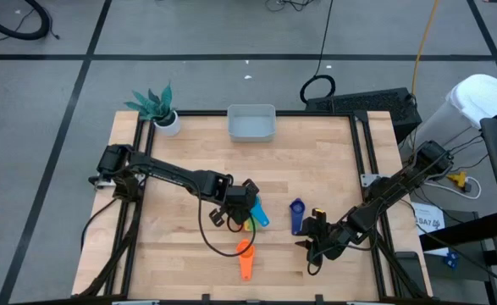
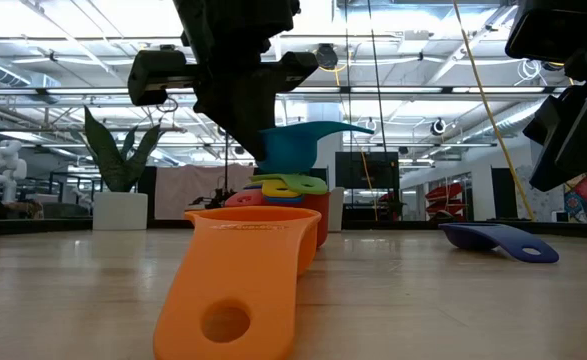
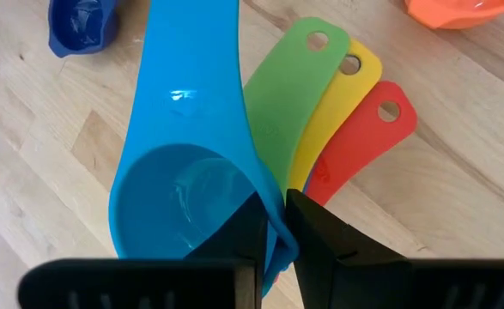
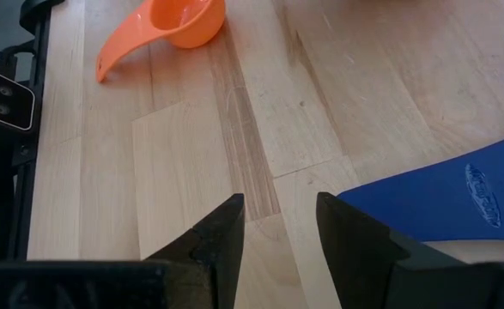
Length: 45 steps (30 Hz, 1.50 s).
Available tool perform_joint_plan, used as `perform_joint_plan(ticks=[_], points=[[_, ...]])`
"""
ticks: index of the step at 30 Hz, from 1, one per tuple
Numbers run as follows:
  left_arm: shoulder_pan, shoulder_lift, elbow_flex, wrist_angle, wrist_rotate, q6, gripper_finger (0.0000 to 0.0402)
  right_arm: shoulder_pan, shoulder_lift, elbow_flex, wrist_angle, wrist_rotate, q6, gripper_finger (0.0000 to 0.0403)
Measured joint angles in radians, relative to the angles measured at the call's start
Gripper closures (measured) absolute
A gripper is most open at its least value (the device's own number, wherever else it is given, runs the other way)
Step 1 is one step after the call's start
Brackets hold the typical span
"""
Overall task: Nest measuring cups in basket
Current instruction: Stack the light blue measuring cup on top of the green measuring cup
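Left gripper (image 1: 250,206) sits near mid-table over a small stack of cups. In the left wrist view its fingers (image 3: 252,232) are pinched almost together on the rim of the light blue cup (image 3: 183,163); the cup's lower edge is cut off by the fingers and the frame. Under it fan out three handles: green cup (image 3: 290,94), yellow cup (image 3: 346,94), red cup (image 3: 363,137). Their bowls are hidden beneath the light blue one, so how deep they nest can't be told.

Orange cup (image 1: 245,257) lies alone on the wood, nearer the front edge than the stack; in the low view it fills the foreground and blocks the base of the stack.

Right gripper (image 1: 313,235) is at the front right, just beside the dark blue cup (image 1: 296,215). Its fingers (image 4: 221,232) stand partly apart w/ bare wood between them, gripping nothing; only part of that cup's handle shows in its wrist view.

The blue cup (image 3: 80,26) cropped at the left wrist frame's corner is the same dark blue one.

Basket (image 1: 251,123) is at the back edge, well apart from the cups, beside a potted plant (image 1: 157,107).
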Motion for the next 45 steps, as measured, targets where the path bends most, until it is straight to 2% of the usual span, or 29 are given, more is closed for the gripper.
perform_joint_plan(ticks=[22,37,42,45], points=[[0.005,0.002,0.0,0.002,0.018,-0.029,0.0347,0.0,0.0,0.0,0.0,-0.001,0.0,0.0264],[0.021,0.05,0.0,0.044,-0.011,-0.077,0.0225,0.002,0.0,0.001,0.001,-0.002,0.002,0.0264],[0.024,0.051,0.0,0.04,-0.017,-0.082,0.0211,0.006,0.0,0.001,0.0,-0.002,0.003,0.0264],[0.023,0.049,0.0,0.034,-0.057,-0.082,0.0216,0.006,0.0,0.001,0.001,-0.002,0.009,0.0264]])
